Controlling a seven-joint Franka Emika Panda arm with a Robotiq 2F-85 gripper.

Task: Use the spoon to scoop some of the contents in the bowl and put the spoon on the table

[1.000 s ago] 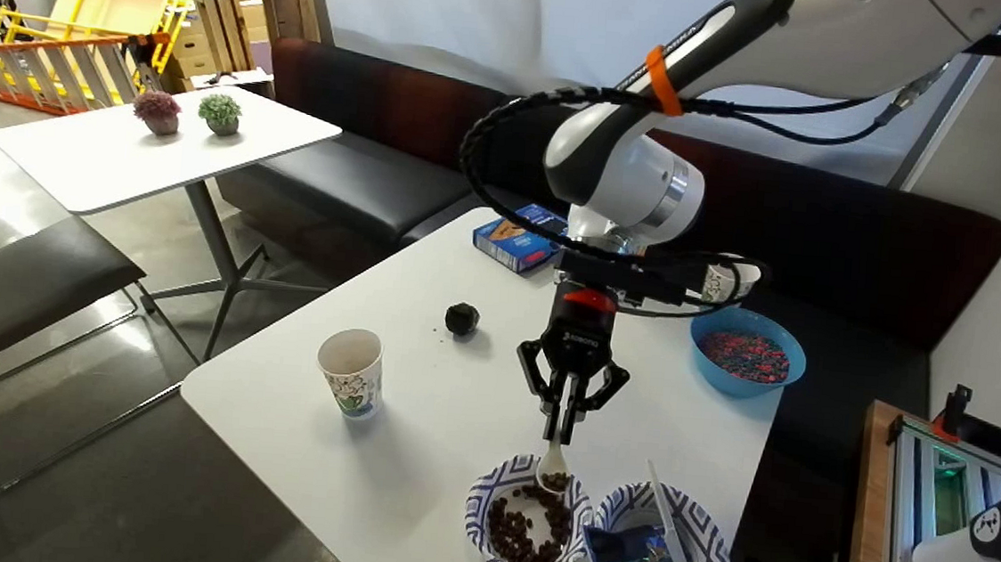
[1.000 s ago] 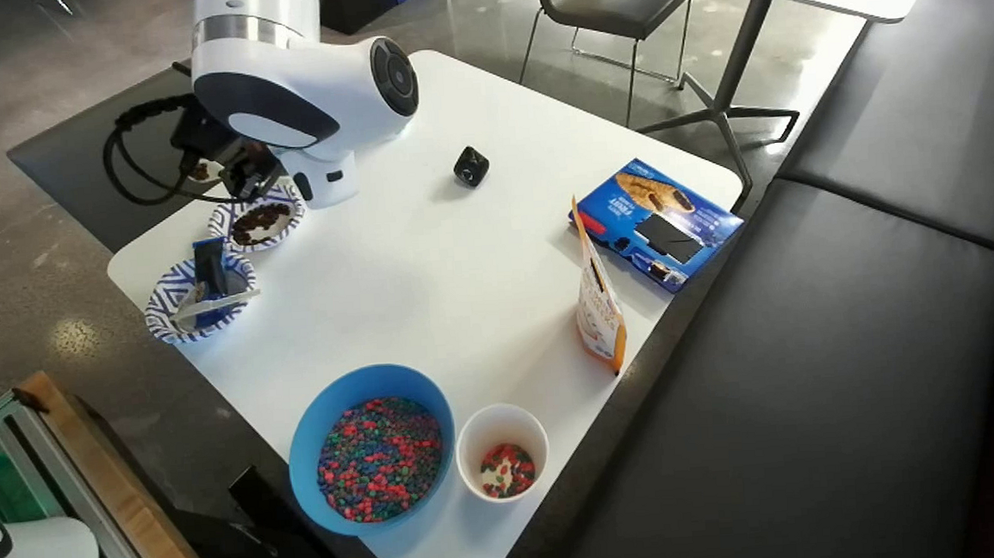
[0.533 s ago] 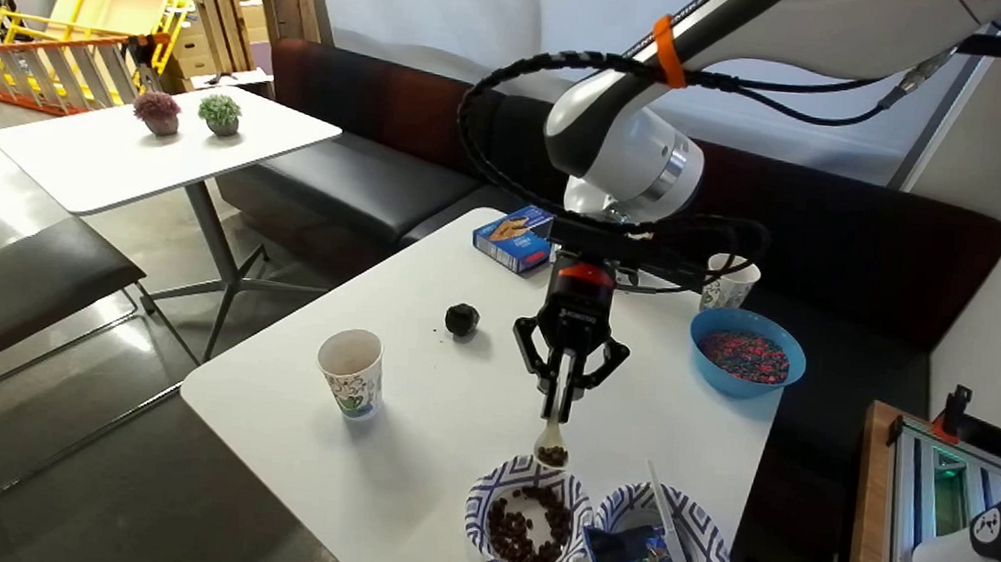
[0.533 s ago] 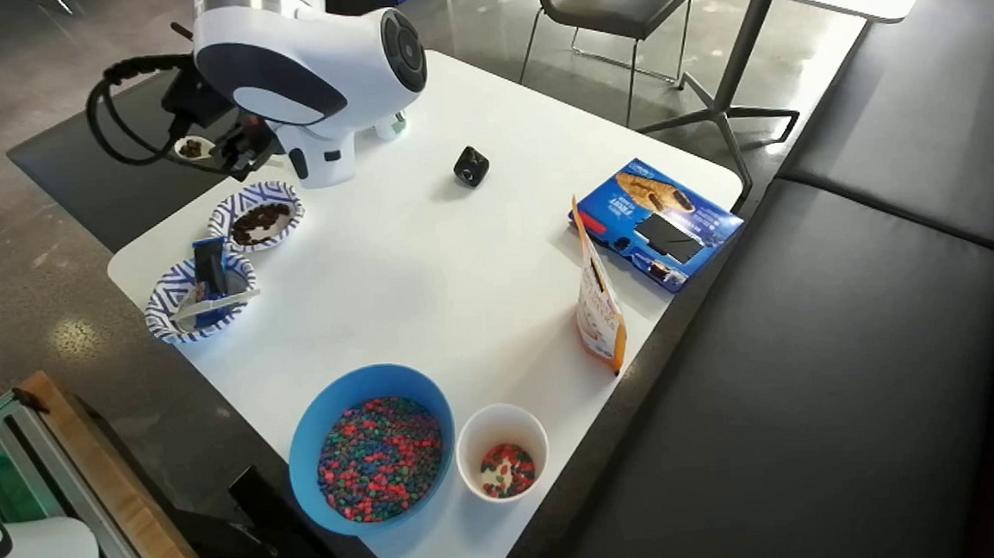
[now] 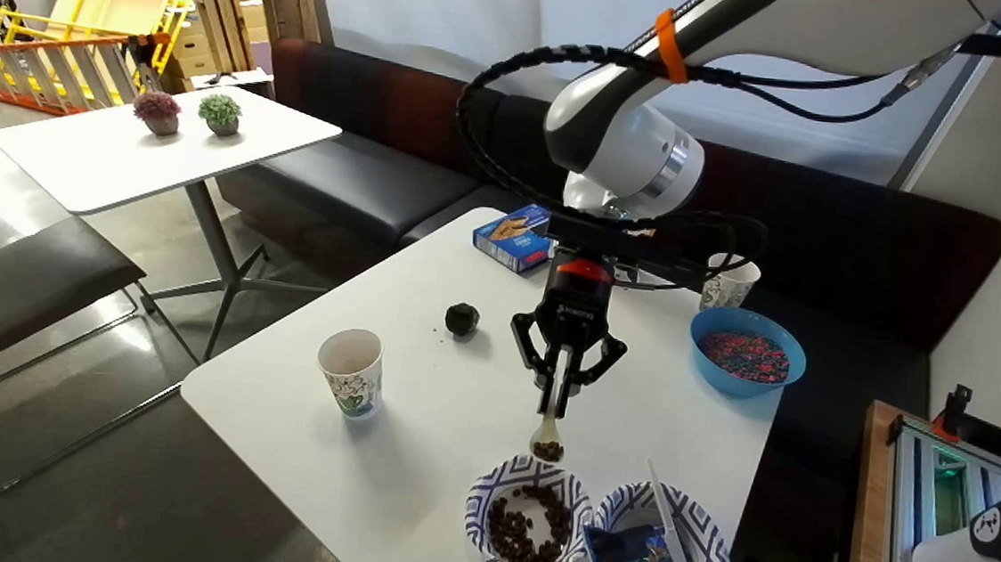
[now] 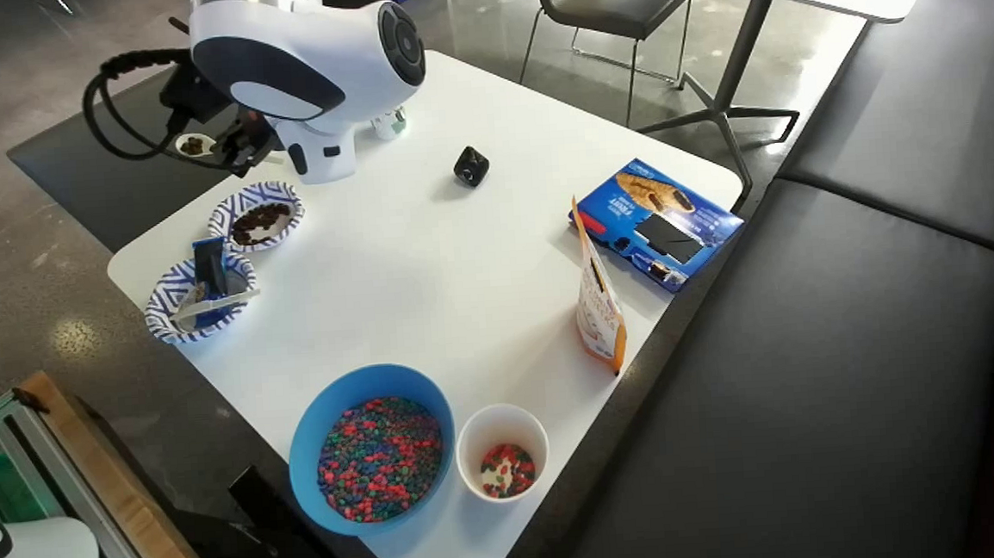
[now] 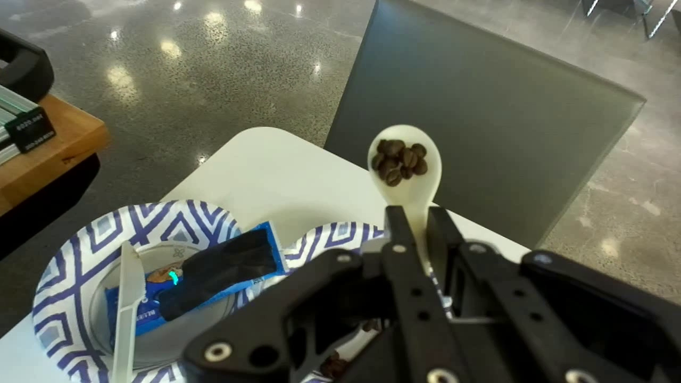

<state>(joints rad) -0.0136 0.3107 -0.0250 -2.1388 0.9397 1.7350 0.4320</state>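
Claw [image 7: 416, 214]: closed on the handle of the spoon [image 7: 414, 198], one finger [image 7: 398, 229] either side, as my wrist camera shows plainly.
Spoon: straight ahead of the claw, head jutting past the fingertips, long axis running on in line with the fingers; I judge it near level. On my wrist screen the head overlaps the edge of the table [image 7: 276, 175], but whether it truly overhangs I can't tell.
Beans [image 7: 399, 162]: a small heap in the spoon's head, so I count the scoop as made. A tilt could roll them out.
Bowl [image 5: 479, 510]: lower than the spoon, holding more beans, the spoon's head showing at its rim in an exterior view. Against a second ago, claw and spoon are higher and the head covers less of that rim; the bowl looks unmoved.
Side bowl [image 7: 61, 287]: same pattern, beside the bowl, with a wrapper [image 7: 223, 271] and a white utensil [image 7: 127, 308] in it.
Table: not yet touched by the spoon. My next move, I judge, is away from the rim, then down, head kept face up.
Cup [image 5: 356, 386]: upright on the table, well apart from the claw.
Tub [image 6: 301, 463]: blue, farther off, holding coloured bits [image 6: 379, 459], with a box [image 6: 658, 226] across from it.
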